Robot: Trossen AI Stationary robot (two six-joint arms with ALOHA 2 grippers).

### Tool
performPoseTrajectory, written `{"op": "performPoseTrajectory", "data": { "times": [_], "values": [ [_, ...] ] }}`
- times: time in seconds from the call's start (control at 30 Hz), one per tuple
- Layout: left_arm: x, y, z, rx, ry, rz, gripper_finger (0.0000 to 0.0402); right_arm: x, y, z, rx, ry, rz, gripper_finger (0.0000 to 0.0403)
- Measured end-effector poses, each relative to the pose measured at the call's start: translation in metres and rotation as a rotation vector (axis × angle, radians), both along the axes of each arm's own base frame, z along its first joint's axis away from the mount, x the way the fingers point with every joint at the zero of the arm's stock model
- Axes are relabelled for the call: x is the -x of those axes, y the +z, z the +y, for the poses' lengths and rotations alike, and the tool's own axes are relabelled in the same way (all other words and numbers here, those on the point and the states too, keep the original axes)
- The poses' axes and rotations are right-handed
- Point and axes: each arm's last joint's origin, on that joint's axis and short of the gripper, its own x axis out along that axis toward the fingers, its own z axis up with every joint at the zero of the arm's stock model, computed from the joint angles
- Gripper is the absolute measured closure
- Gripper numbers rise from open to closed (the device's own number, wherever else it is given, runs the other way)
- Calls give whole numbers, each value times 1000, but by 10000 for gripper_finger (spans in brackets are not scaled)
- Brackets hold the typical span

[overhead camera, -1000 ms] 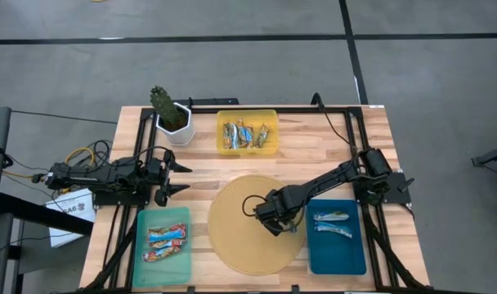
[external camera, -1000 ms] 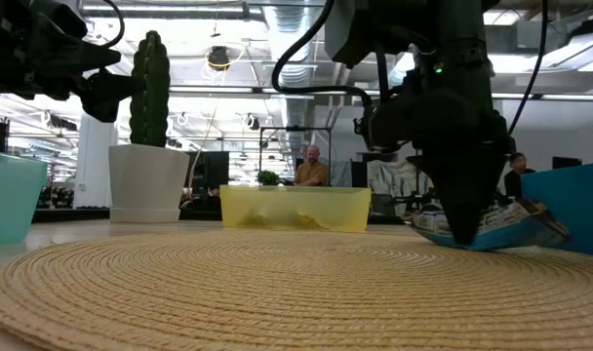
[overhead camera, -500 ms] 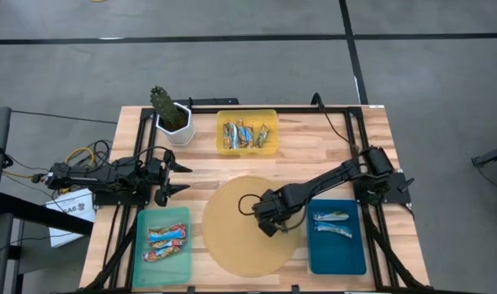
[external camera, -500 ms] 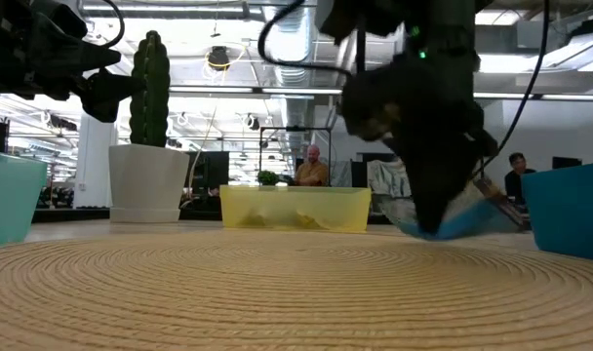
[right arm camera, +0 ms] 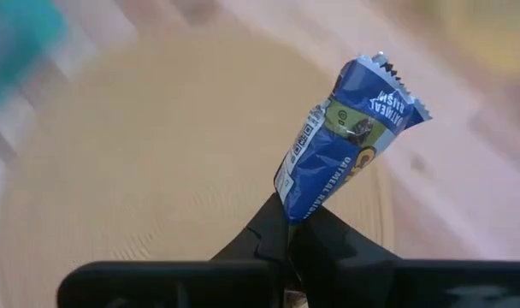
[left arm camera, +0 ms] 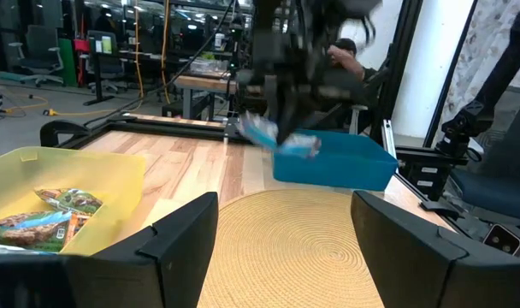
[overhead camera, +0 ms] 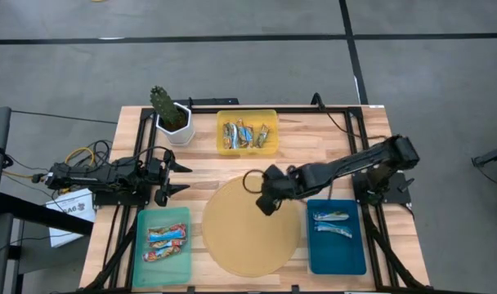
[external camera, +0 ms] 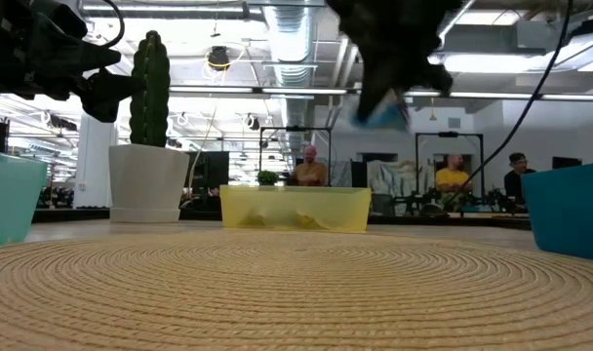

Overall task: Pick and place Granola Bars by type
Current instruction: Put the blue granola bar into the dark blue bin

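- Yellow bin [overhead camera: 247, 133] w/ mixed bars behind mat [overhead camera: 250, 237]; blue tray [overhead camera: 337, 245] at my right, teal tray [overhead camera: 165, 235] left.
- My right gripper [right arm camera: 296, 224] above mat's rear edge, pinched on blue bar [right arm camera: 345, 141].
- My left gripper [overhead camera: 180, 178] waits at table's left, fingers spread.

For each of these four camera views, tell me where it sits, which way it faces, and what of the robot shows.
High view: overhead, straight down; both arms, woven mat.
Low view: table height, facing the room; right gripper aloft.
Left wrist view: behind open left gripper, facing the blue tray.
Right wrist view: behind right gripper, pinching a blue bar.
Shared: all four show the mat.
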Motion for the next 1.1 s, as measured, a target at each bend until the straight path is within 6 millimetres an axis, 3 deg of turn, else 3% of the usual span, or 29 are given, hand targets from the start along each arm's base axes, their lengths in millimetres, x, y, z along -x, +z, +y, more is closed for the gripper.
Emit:
{"op": "performPoseTrajectory", "data": {
  "times": [0.23,0.4,0.8,1.1],
  "values": [
    [0,0,0,0,0,0,140,12,50,-16,50,52,-220,395],
    [0,0,0,0,0,0,140,21,71,-17,55,86,-310,395],
    [0,0,0,0,0,1,140,30,77,8,39,312,-314,395],
    [0,0,0,0,0,0,140,44,75,56,-148,776,-294,394]
  ]
}}
